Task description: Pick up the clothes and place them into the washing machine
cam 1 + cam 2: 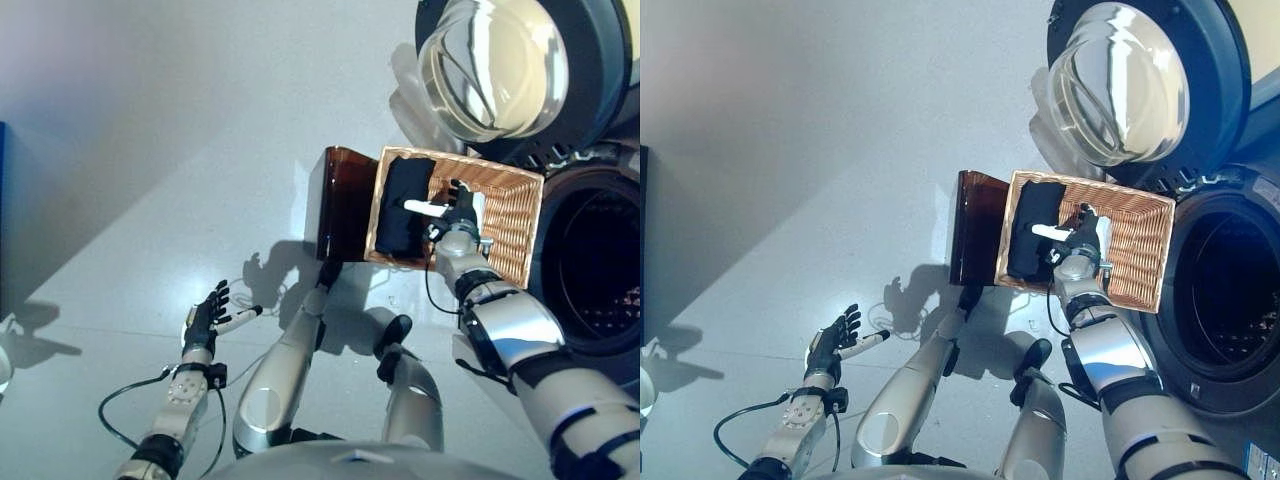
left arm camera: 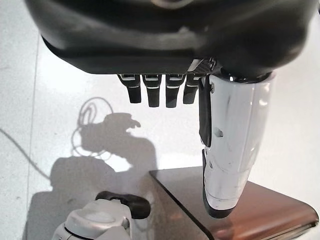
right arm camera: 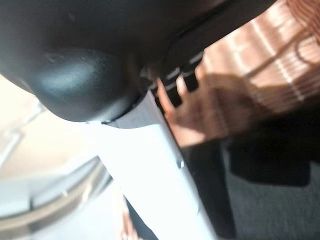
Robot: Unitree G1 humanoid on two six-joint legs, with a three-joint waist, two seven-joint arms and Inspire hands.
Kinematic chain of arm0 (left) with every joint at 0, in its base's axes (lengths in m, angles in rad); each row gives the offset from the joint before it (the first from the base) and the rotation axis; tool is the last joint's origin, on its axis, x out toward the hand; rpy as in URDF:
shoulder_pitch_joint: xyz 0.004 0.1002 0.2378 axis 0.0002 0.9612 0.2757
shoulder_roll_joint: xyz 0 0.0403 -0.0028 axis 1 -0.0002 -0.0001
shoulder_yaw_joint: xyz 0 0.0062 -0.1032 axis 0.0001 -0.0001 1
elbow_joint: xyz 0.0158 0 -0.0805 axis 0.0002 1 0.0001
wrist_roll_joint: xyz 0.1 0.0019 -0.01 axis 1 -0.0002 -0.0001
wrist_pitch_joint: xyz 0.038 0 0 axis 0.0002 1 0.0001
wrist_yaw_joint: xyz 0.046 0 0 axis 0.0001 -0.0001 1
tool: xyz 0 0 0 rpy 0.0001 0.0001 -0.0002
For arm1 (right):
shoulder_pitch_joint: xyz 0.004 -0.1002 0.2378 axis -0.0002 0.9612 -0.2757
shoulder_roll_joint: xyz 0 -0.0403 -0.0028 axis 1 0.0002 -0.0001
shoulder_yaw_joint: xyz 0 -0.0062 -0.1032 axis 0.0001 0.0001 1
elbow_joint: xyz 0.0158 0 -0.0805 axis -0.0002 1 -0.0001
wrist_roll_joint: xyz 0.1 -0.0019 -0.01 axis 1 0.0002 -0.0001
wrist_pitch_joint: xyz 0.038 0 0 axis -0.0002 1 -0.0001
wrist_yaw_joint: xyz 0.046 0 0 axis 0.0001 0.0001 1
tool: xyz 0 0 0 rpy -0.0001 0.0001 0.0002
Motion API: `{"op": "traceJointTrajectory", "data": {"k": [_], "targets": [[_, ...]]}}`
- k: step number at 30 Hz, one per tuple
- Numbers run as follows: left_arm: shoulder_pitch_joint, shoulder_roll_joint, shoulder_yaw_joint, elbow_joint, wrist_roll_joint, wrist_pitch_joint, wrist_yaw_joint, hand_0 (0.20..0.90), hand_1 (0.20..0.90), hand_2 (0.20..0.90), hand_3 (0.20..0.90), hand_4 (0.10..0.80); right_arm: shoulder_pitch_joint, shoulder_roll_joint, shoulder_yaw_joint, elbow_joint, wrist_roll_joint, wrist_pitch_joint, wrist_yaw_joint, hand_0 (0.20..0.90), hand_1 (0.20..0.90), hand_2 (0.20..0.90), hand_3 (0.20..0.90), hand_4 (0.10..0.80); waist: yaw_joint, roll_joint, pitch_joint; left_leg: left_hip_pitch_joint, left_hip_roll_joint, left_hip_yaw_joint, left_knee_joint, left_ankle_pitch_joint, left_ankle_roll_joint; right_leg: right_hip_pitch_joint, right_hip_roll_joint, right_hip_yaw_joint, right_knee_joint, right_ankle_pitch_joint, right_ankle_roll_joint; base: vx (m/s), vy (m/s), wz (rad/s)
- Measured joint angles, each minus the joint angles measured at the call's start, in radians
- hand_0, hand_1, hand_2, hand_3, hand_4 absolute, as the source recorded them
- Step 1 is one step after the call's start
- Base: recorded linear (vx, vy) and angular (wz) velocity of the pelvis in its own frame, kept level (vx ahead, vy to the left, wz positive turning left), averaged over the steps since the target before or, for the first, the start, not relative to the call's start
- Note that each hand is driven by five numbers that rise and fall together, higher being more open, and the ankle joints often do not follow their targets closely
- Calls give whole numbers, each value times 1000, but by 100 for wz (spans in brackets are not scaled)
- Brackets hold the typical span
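My right hand (image 1: 458, 212) hangs, fingers relaxed, over dark clothes (image 1: 404, 218) in the basket (image 1: 512, 232); a shallow grab could slip. Left hand (image 1: 206, 322) idles, fingers spread.

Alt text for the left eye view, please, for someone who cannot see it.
The robot's right hand reaches into a wicker basket beside dark clothes; whether it grips them cannot be told. The basket sits on a brown stool next to a washing machine with its door swung open. The left hand hangs open over the floor.
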Motion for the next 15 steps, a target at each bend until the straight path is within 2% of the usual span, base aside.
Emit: {"op": "traceJointTrajectory", "data": {"k": [8, 9, 10, 11, 15], "targets": [[-12, 9, -1, -19, -1, -3, 21, 900, 900, 900, 900, 800, -43, -1, 6, 26, 0, 0, -8, 900, 900, 900, 900, 800, 28, -3, 33, -25, -16, -22, 9, 1, -1, -3, -4, -13, -10, 1, 1, 18, -12, 10], [-15, 11, 0, -26, 0, -3, 23, 900, 900, 900, 900, 800, -54, -2, 16, 30, 0, 1, -18, 680, 680, 680, 680, 643, 24, -3, 37, -35, -16, -22, 17, -6, -2, -6, -13, -20, -8, -4, 4, -111, 36, 21], [-21, 11, -1, -25, -1, -3, 26, 900, 900, 900, 900, 800, -56, -2, 20, 35, -1, 0, -25, 527, 527, 527, 527, 533, 22, -2, 43, -39, -19, -17, 21, -5, -7, -6, -9, -21, -4, -6, 8, -9, 2, 24], [-22, 11, -1, -30, -1, -3, 28, 900, 900, 900, 900, 800, -60, -2, 19, 38, -1, 7, -31, 200, 200, 200, 200, 300, 22, -2, 43, -48, -20, -19, 28, -8, -9, -7, -14, -23, -4, -11, 8, -10, 13, 23], [-24, 14, -3, -36, -1, -3, 37, 900, 900, 900, 900, 800, -103, -7, 19, 68, -19, 23, -76, 200, 200, 200, 200, 300, 27, -1, 46, -64, -23, -9, 42, -19, -13, -15, -21, -18, -1, -20, 11, -7, 20, 7]]}}
